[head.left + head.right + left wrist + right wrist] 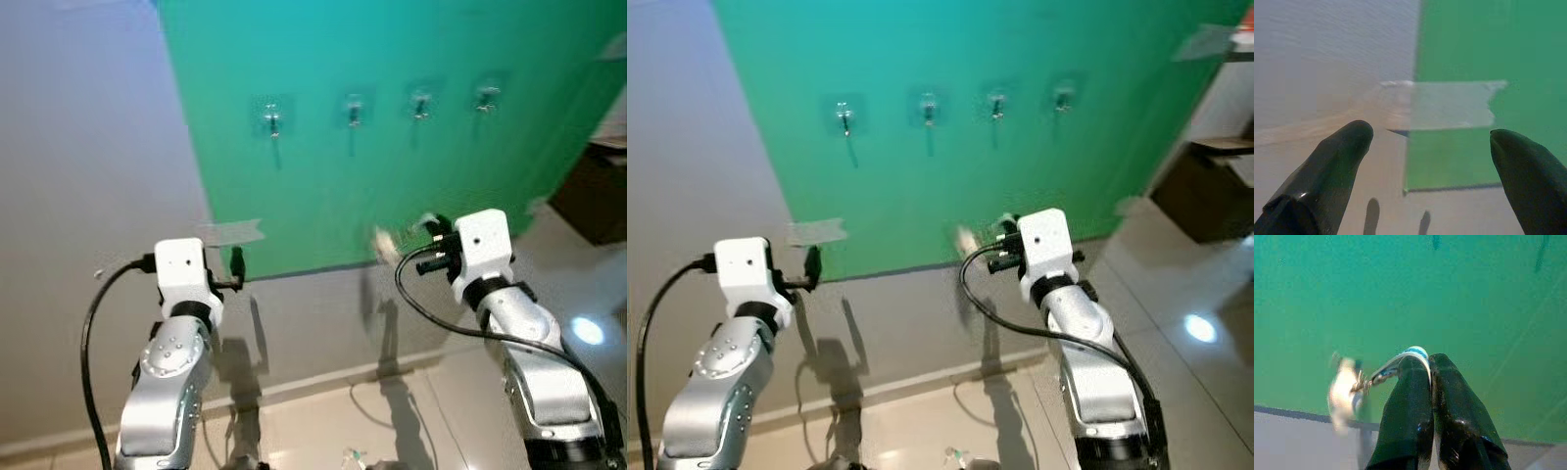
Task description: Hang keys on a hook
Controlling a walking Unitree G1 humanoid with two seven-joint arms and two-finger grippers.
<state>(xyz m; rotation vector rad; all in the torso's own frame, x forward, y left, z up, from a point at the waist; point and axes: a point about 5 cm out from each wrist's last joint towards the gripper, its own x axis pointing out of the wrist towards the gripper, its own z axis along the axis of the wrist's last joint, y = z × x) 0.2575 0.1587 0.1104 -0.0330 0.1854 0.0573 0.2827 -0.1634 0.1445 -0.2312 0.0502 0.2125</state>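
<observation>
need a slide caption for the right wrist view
Right gripper jaws shut on the keys, which dangle blurred before the green panel.

It looked like a room in a home: a plain grey wall [88, 147] carried a taped-up green sheet [392, 166] with a row of four small adhesive hooks [272, 121], above a pale baseboard and glossy tiled floor [460, 411], with dark wooden furniture [593, 191] beside it.
</observation>
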